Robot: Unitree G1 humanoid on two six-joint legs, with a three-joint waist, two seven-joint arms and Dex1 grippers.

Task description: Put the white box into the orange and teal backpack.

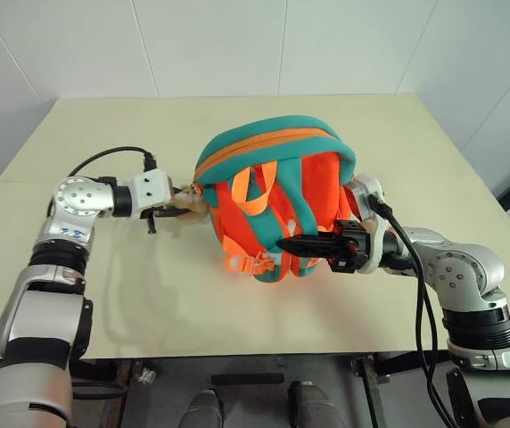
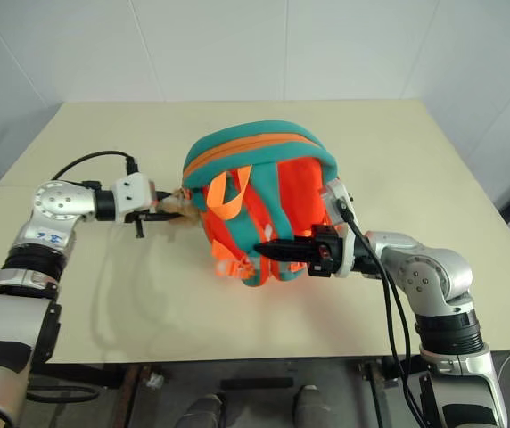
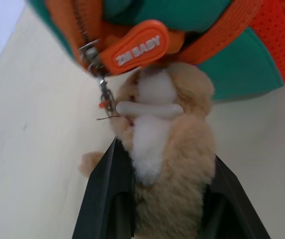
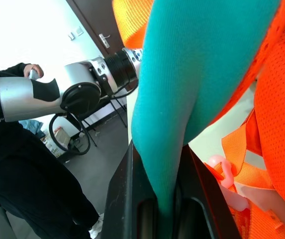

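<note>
Orange and teal backpack (image 1: 273,201), one, stands mid-tabletop (image 1: 415,160), every edge clear. Left gripper (image 3: 157,199) clamps its plush head (image 3: 167,149); right gripper (image 4: 162,199) pinches one teal strap (image 4: 192,74).

backpack (image 1: 277,192): orange, teal trim | plush head (image 3: 170,149): tan, white | table (image 1: 103,160): cream

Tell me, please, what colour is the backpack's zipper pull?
Orange zipper pull with white lettering, clearest in the left wrist view.

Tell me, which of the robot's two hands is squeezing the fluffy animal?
The left gripper. Its fingers clamp the tan plush animal; the right gripper pinches a teal strap instead.
</note>
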